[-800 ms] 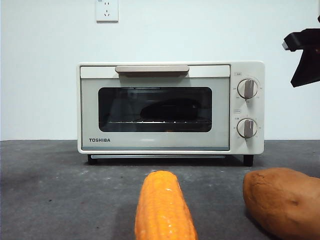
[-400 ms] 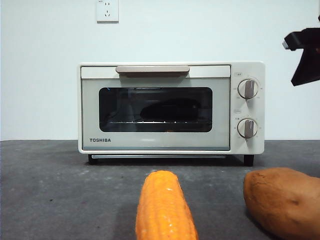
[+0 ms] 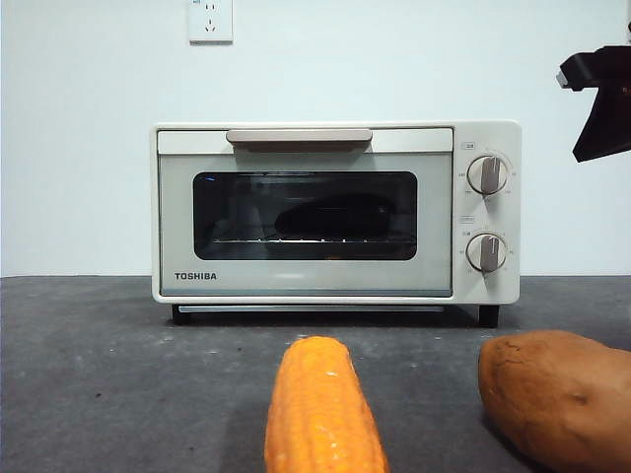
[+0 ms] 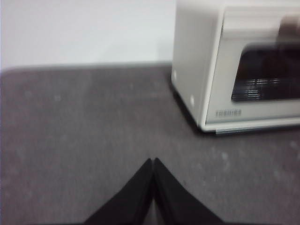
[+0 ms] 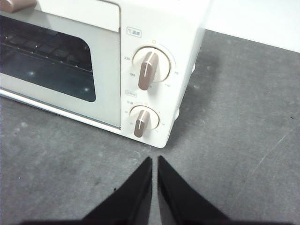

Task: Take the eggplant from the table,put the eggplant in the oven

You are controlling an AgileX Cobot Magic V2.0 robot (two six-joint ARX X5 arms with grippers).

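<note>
The cream-white TOSHIBA oven (image 3: pixel 306 281) stands on the dark grey table (image 3: pixel 118 374) with its glass door closed. Through the glass a long dark shape, the eggplant (image 3: pixel 335 217), lies on the wire rack. My right gripper (image 5: pixel 153 161) is shut and empty, hovering over the table in front of the oven's knob side (image 5: pixel 159 28). In the front view it shows as a black tip (image 3: pixel 601 108) at the upper right. My left gripper (image 4: pixel 153 161) is shut and empty over bare table, off the oven's other side (image 4: pixel 201 70).
An orange-yellow corn cob (image 3: pixel 323 409) lies at the near centre of the table. A brown sweet potato (image 3: pixel 557 399) sits at the near right. A wall socket (image 3: pixel 211 20) is on the white wall behind the oven.
The right arm's black tip has risen slightly at the upper right of the front view. The oven, corn and sweet potato have not moved.
</note>
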